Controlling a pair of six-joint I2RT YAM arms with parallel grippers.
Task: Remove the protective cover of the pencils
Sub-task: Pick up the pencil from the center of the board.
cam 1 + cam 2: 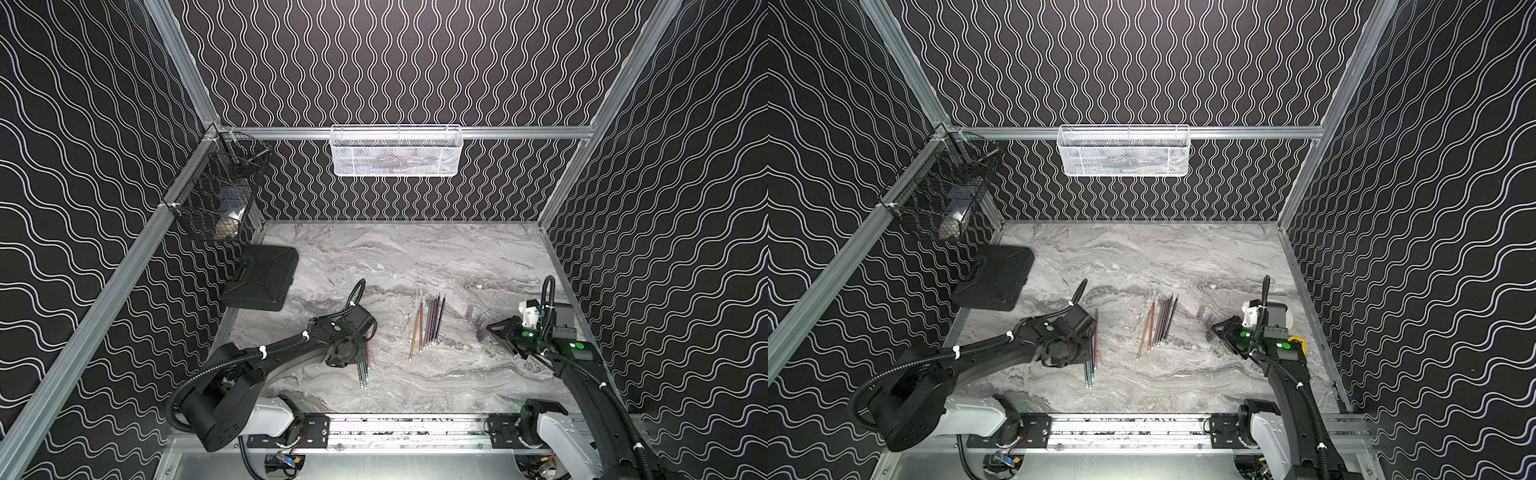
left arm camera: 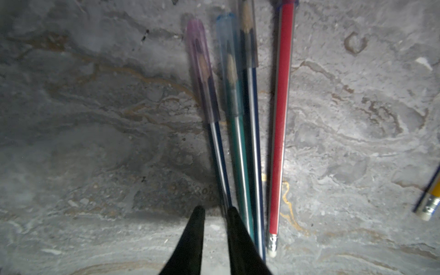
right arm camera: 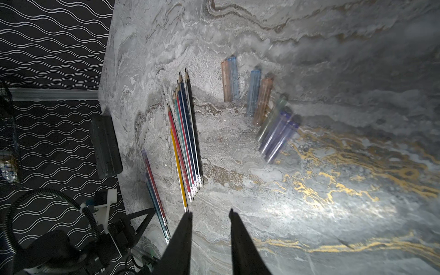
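Observation:
Several bare pencils (image 1: 428,324) (image 1: 1158,324) (image 3: 188,138) lie side by side mid-table. Several loose translucent protective covers (image 1: 478,322) (image 1: 1206,320) (image 3: 262,102) lie to their right. A smaller group of pencils (image 1: 363,372) (image 1: 1090,365) lies by my left arm. Three of these wear covers: purple (image 2: 198,59), blue (image 2: 227,47) and smoky clear (image 2: 248,35). A red pencil (image 2: 281,119) lies beside them. My left gripper (image 2: 215,210) is open a little, just above the table. The capped pencils run past one finger (image 2: 234,219). My right gripper (image 3: 209,213) is open and empty near the loose covers.
A black case (image 1: 262,278) lies at the table's left edge. Above it a black wire basket (image 1: 216,191) hangs on the left rail. A white mesh basket (image 1: 395,151) hangs on the back wall. A yellow pencil's eraser end (image 2: 428,207) shows in the left wrist view.

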